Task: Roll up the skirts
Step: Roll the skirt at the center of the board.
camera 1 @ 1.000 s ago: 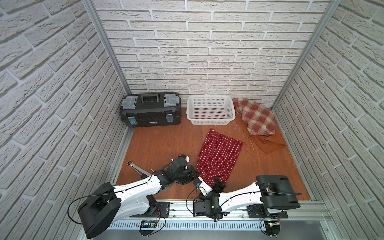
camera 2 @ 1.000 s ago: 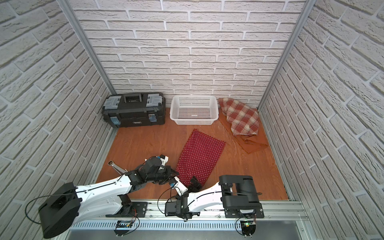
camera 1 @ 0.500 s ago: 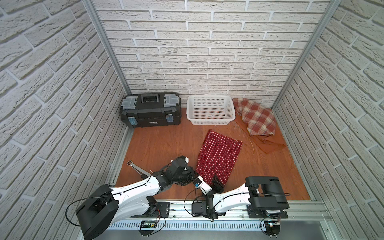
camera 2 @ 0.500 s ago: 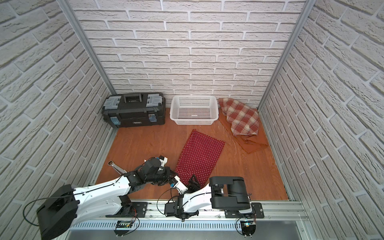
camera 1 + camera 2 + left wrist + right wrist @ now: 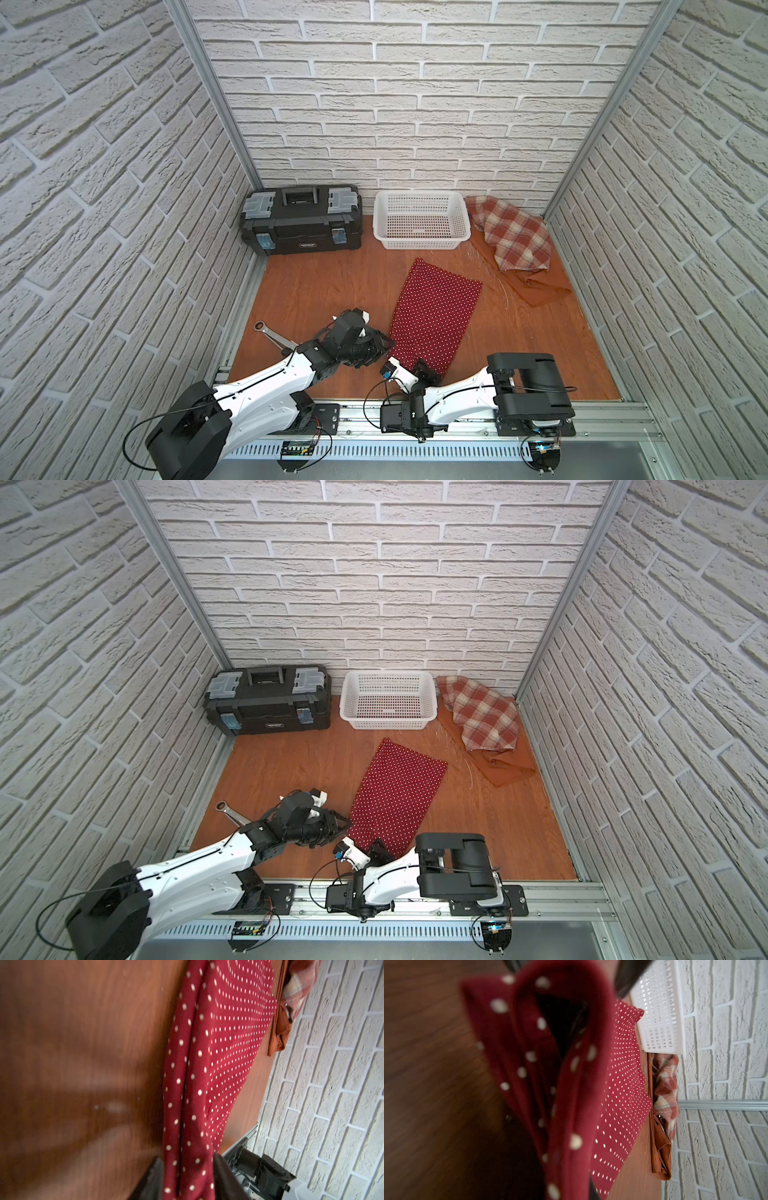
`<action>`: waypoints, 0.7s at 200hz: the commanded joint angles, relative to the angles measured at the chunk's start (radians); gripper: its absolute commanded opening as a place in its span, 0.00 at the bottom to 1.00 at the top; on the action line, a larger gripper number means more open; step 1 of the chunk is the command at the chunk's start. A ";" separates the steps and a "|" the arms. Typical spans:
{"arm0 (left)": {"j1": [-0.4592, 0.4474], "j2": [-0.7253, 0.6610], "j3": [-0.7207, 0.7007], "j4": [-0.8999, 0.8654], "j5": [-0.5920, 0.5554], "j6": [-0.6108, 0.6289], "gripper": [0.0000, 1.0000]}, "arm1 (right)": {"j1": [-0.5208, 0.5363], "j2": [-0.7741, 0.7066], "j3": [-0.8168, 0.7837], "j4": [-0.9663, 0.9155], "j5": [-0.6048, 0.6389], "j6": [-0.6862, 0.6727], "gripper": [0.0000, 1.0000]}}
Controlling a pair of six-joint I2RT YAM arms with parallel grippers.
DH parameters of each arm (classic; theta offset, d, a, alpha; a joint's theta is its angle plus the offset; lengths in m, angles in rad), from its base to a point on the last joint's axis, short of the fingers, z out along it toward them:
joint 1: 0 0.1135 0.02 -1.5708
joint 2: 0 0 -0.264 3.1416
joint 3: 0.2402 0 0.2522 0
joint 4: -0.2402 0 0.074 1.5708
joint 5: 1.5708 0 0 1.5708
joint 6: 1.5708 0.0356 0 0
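At the near end of the floor (image 5: 332,291), the dotted skirt (image 5: 434,311) lies flat, its length running away toward the basket (image 5: 419,244). That lay probably suits a roll started from the near hem. Both grippers sit at that hem, one toward each corner, likely so the edge turns over evenly rather than skewing. The right gripper (image 5: 427,371) is clamped narrow on the hem; its wrist view shows the cloth bunched into a raised fold close to the lens. The left gripper (image 5: 384,347) stands parted, and its fingers (image 5: 224,1178) straddle a doubled edge of the skirt without squeezing it, as far as I can judge.

The plaid skirt (image 5: 513,235) lies heaped on the orange skirt (image 5: 540,291) in the far right corner, just beside the basket — both unrolled.

The basket is empty, its lattice bottom bare. The toolbox (image 5: 301,232) is shut, so its contents are hidden. A wrench (image 5: 270,332) lies loose by the left arm.
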 commanded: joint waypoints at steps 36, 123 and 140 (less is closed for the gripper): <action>0.272 -0.222 0.032 -0.244 0.038 0.177 0.81 | -0.040 -0.102 0.060 0.074 -0.301 -0.246 0.02; 0.388 -0.310 0.001 -0.255 0.098 0.228 0.80 | -0.370 -0.304 -0.031 0.250 -1.053 -0.280 0.02; 0.356 -0.311 0.005 -0.250 0.074 0.232 0.80 | -0.442 -0.316 -0.065 0.302 -1.161 -0.255 0.03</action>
